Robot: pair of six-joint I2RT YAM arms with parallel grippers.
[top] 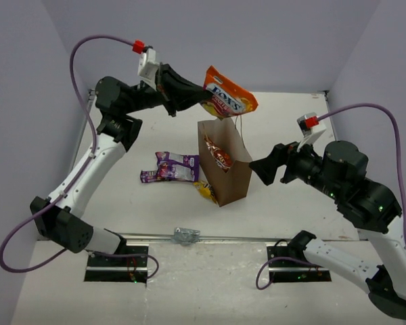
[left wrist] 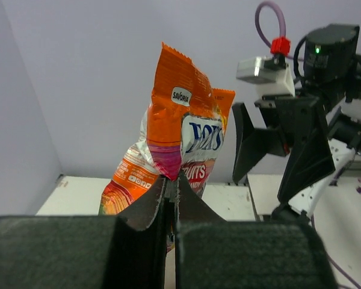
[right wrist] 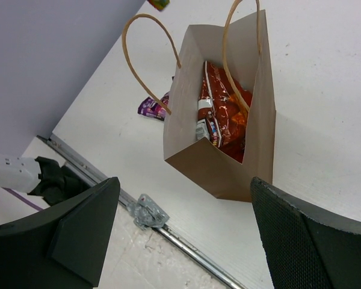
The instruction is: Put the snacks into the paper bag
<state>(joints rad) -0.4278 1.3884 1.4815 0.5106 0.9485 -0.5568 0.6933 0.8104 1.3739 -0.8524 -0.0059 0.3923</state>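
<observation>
While one red snack (right wrist: 219, 114) sits in the paper bag (top: 233, 181) at frame centre, left gripper (top: 204, 101) has the FOX'S bag (top: 229, 100) clamped above its mouth. Right gripper (top: 259, 169) gapes empty, right of bag; purple packets (top: 172, 167) and yellow piece (top: 204, 190) lie outside, left of it.

Bright, even, diffuse light. The paper bag (top: 224, 177) casts a faint soft shadow on the table (top: 162, 210). Wrist views go soft in the near foreground.
</observation>
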